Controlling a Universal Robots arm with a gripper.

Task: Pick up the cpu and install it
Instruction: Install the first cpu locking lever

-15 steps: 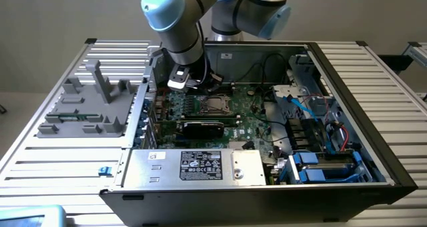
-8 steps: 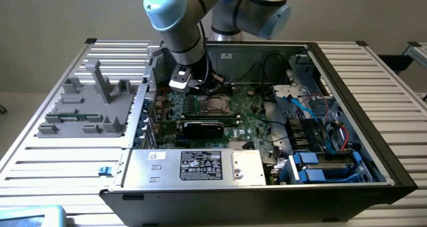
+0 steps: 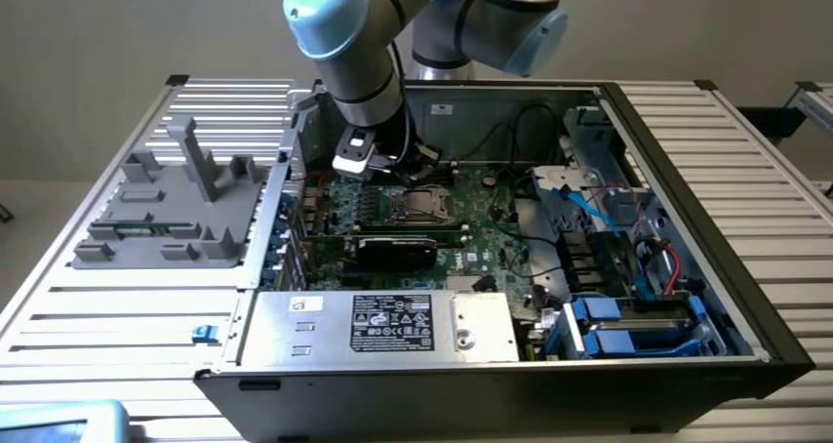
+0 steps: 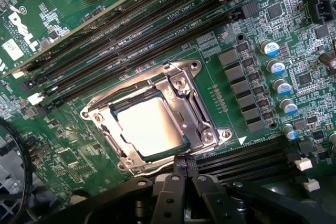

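Jaws pinched shut on nothing, gripper (image 4: 182, 167) tips right at the edge of the socket frame (image 4: 181, 85); cpu (image 4: 148, 124) sits flat inside that frame just past the tips, square so no long side really; arm (image 3: 358, 62) leans steeply down into the computer case (image 3: 677, 170).

- cpu (image 4: 149, 127): smooth metal top, silvery-tan, with a soft sheen.
- socket frame (image 4: 184, 85): bright polished metal that catches the light at its edges.
- motherboard (image 4: 68, 145): green board, lightly glossy.
- memory slots (image 4: 136, 45): matt black plastic.
- computer case (image 3: 521, 389): matt black metal.
- power supply (image 3: 280, 326): dull grey sheet metal with a paper label.
- surface (image 3: 104, 316): ribbed silvery metal, satin.
- holder (image 3: 163, 219): matt grey plastic.
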